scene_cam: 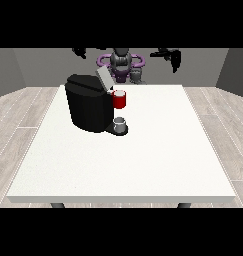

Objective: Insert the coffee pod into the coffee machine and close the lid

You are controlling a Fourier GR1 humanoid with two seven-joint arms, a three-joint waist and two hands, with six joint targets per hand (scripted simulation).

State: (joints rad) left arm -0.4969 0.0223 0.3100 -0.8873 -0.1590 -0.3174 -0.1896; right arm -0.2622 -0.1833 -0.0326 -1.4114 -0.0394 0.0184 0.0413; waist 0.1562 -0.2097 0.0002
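Grey cup (121,121) sitting at the machine (88,102) base, mid-frame, under a red thing at the machine (120,99). Looks light, stiff, probably slick; best pinched round the sides. Both hands (80,51) (172,56) up top, well apart from it, can't tell finger state.

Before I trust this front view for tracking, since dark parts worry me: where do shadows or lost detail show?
In the front view, the coffee machine is nearly uniform black, so its body edges merge; a grey thing on its base stands out, as does a red thing at the machine; the table is evenly lit with no glare and little visible shadow; both raised hands read as dark silhouettes.
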